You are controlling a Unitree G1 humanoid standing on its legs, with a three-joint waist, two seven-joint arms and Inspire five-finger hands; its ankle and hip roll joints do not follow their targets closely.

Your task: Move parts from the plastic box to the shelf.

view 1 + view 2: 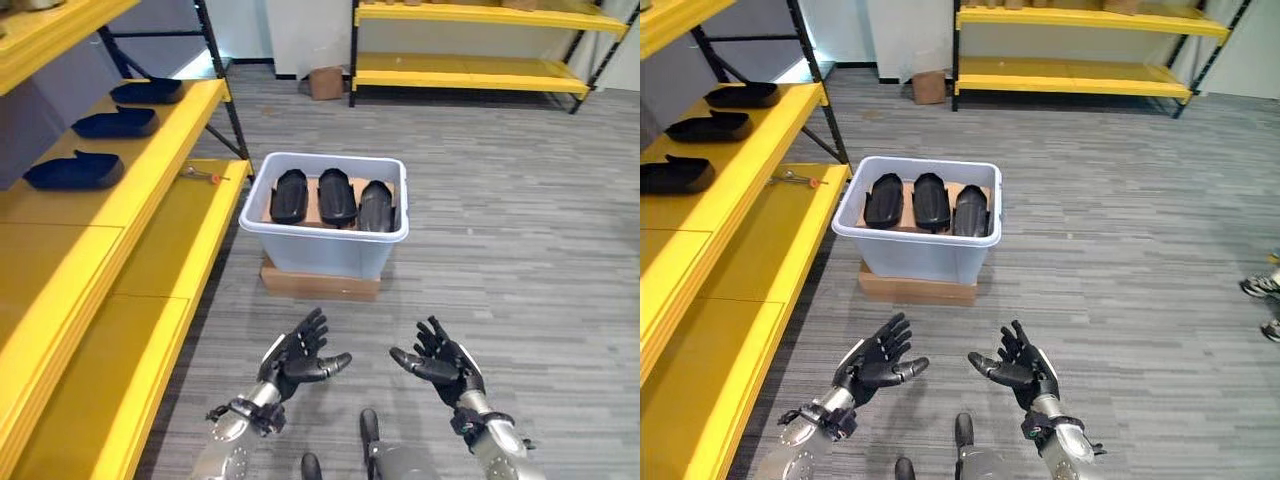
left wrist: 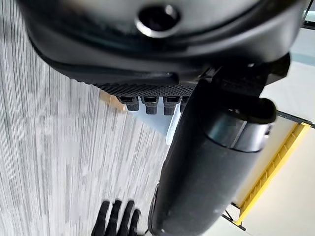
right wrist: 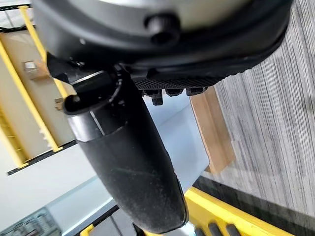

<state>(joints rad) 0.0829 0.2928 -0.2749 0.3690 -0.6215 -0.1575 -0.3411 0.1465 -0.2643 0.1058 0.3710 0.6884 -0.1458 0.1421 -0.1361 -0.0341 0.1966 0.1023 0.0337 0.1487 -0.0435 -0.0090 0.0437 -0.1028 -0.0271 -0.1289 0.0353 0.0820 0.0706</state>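
Observation:
A pale blue plastic box (image 1: 322, 232) stands on the floor ahead of me. In it lie three black moulded parts (image 1: 337, 195) side by side. On my left runs a yellow shelf (image 1: 150, 170); its upper board carries three more black parts (image 1: 115, 122) in a row. My left hand (image 1: 300, 355) and right hand (image 1: 445, 362) hover high over the carpet, short of the box and apart from it. Both are open, palms turned toward each other, and hold nothing. The left wrist view shows the left thumb (image 2: 206, 172) straight, and the right wrist view shows the right thumb (image 3: 128, 162) straight too.
A flat cardboard slab (image 1: 320, 283) lies under the box. A small hand tool (image 1: 200, 175) rests on the lower shelf board. Another yellow rack (image 1: 470, 70) and a cardboard carton (image 1: 326, 82) stand at the back. A person's shoes (image 1: 1265, 287) show at the far right.

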